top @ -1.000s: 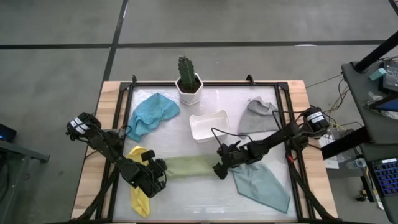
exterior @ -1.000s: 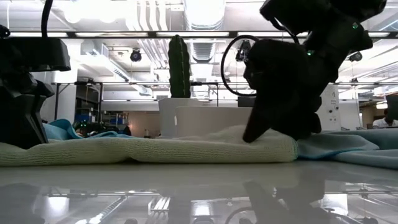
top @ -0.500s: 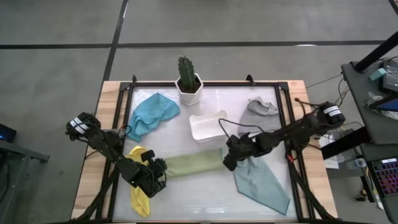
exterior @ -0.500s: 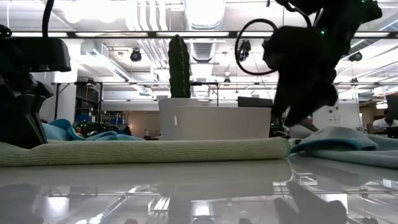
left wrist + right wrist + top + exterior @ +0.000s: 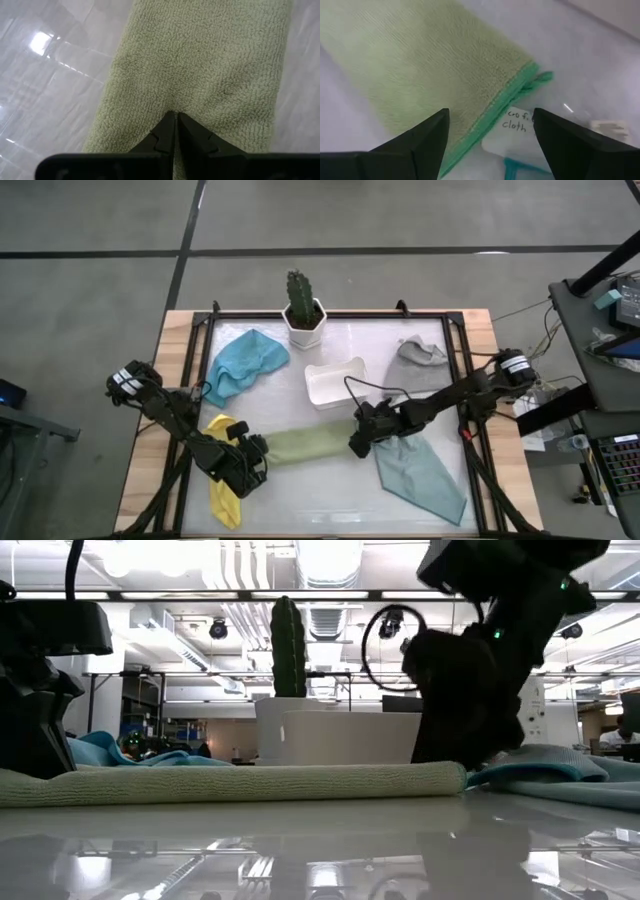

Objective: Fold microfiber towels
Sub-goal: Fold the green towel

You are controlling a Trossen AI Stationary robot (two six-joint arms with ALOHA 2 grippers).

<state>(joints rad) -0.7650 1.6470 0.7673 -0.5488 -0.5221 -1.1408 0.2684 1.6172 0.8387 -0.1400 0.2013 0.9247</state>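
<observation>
The olive green towel (image 5: 305, 446), folded into a long strip, lies flat across the table's middle (image 5: 240, 783). My left gripper (image 5: 250, 462) is shut on its left end (image 5: 174, 116). My right gripper (image 5: 358, 442) stands open over the strip's right end, one finger on each side of the teal-stitched hem (image 5: 512, 97) and a white label (image 5: 520, 125). The yellow towel (image 5: 222, 492) lies under my left arm. The blue towel (image 5: 245, 362) lies at the far left, the grey one (image 5: 415, 360) at the far right, and the pale teal one (image 5: 425, 478) at the near right. My left gripper has its shut fingertips on the green strip's left end (image 5: 175, 102), midway across its width, slanting down from the table's left and pointing along the strip. The cloth puckers around the tips and lies flat on the table. Whether my right gripper touches the towel, I cannot tell.
A white tray (image 5: 335, 381) stands just beyond the green strip. A potted cactus (image 5: 303, 310) stands at the far edge. A black frame (image 5: 455, 380) borders the glossy white work surface (image 5: 320, 500), which is bare along the near middle.
My right gripper rose and drew off toward the table's far right, then came back down to the green towel's right end, open all the while. That end, humped under the gripper a second ago, now lies flat and reaches slightly farther right.
</observation>
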